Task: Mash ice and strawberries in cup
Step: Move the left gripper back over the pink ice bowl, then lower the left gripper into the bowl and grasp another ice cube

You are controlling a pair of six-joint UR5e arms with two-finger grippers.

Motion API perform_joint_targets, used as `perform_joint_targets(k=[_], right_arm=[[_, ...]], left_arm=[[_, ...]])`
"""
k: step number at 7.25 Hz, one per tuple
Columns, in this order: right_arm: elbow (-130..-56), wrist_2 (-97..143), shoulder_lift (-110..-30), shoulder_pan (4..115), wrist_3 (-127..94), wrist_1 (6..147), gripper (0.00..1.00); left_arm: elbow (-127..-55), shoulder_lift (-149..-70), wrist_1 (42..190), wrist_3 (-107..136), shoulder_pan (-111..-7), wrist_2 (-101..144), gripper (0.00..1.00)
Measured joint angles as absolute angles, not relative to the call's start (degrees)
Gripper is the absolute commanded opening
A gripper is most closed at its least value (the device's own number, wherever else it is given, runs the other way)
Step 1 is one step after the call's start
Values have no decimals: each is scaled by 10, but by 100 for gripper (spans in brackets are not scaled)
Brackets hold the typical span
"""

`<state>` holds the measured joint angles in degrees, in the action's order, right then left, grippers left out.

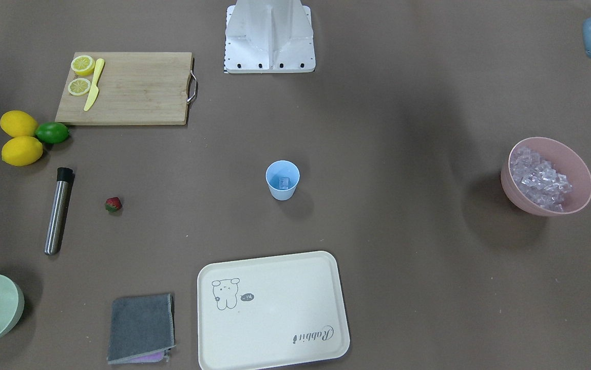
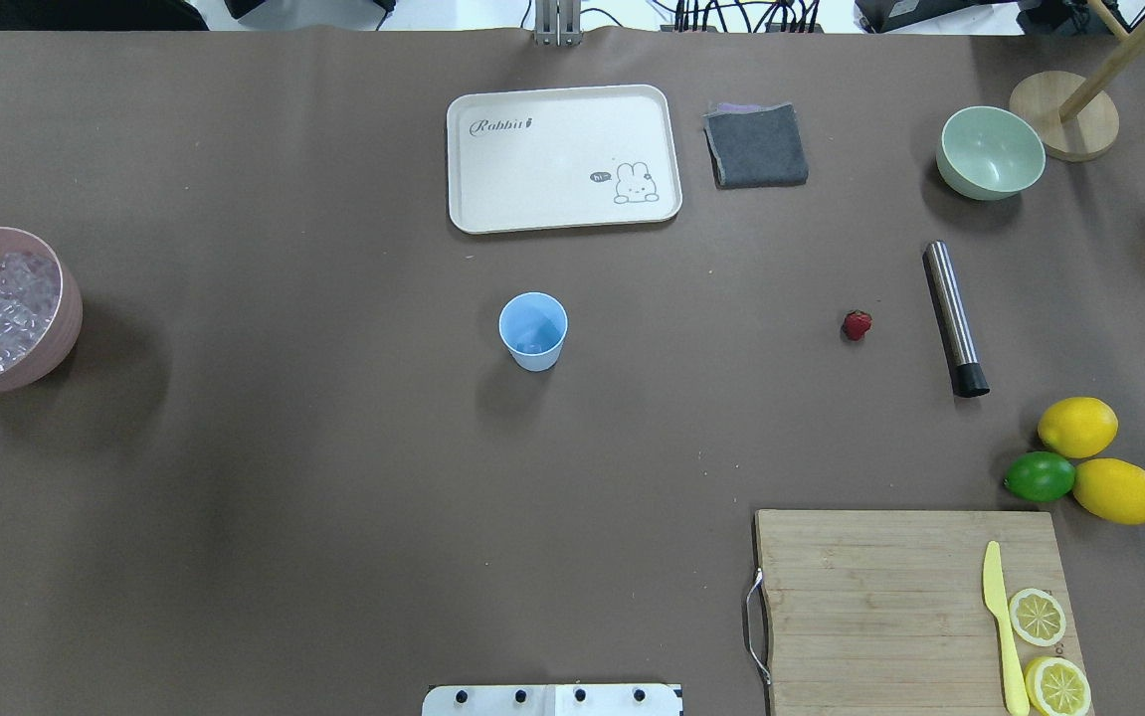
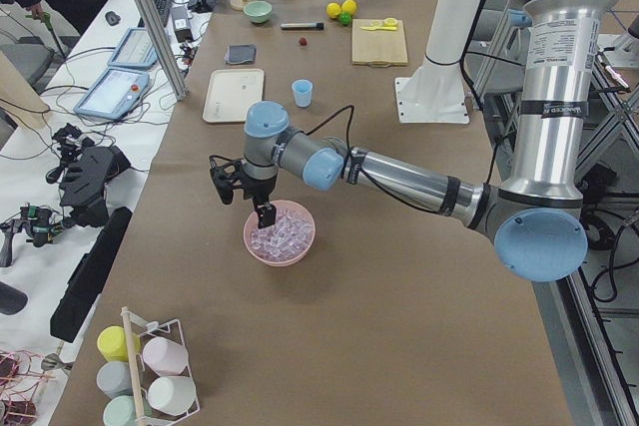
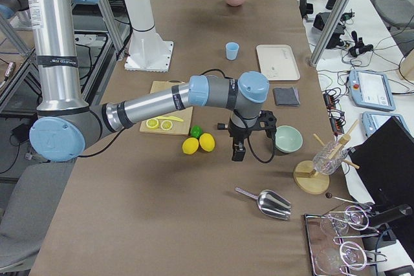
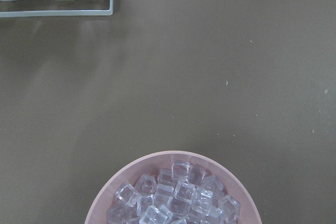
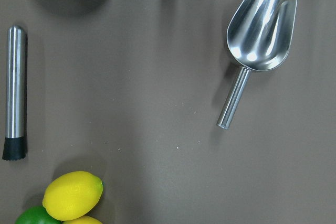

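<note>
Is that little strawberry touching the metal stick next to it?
Apart. The overhead view shows bare table between the strawberry and the metal stick.

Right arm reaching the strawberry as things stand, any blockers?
Probably yes. The strawberry lies alone on bare table, apart from the muddler and cup, with nothing over it. The right gripper hangs above that side.

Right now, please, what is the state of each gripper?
Left gripper: near the pink bowl; open.
Right gripper: open too.
</note>
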<state>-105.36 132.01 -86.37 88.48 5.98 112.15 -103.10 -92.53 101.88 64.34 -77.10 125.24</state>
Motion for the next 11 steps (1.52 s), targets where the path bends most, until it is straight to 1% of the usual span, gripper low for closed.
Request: perform_joint_targets(k=[2,5,7,9,11], right_arm=[[-1056,1322,-863,885,60,1121,100],[-1063,1322,-856,886,58,1126,100],[-1059,1323,-859,886,58,1127,100],[-1057,1322,-859,886,58,1127,100],[-1056,1322,-859,885,58,1127,100]], left_arm=[[-1027,-930,1021,734,-768,1253,97],[-972,-965,1021,786,-744,1256,97],[-962,-954,1029,816,-734,1257,97],[-949,-926,1090,861,-714,1257,96],[-928,-917,1127,891,-696,1257,96]])
